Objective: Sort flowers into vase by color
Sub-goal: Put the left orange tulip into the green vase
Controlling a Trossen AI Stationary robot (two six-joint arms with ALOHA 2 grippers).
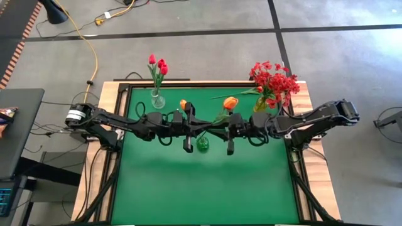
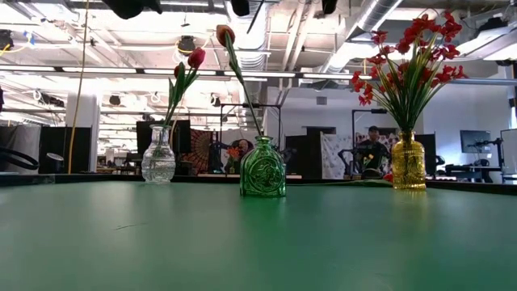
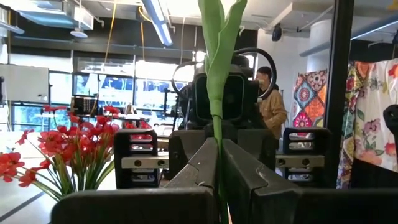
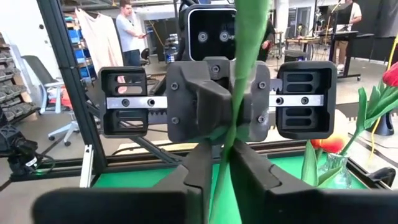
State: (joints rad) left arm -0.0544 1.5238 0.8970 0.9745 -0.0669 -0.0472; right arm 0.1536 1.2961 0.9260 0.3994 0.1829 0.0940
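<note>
Right hand [image 4: 225,163] around seemingly upright stem [image 4: 239,93]

Green table mat [image 1: 207,188] under me, wood border [image 1: 107,94] round it. Yellow cable [image 1: 94,59] on grey floor behind. Dark desk [image 1: 16,125] off to side. Person in tan top [image 3: 270,102] in room beyond; office chair [image 4: 59,115] near frame post.

Wide bare desk [image 1: 207,188] in front of both pincers. Blocked behind by clear vase [image 1: 157,99] and yellow vase [image 1: 260,104]; green vase [image 1: 202,143] between them.
</note>
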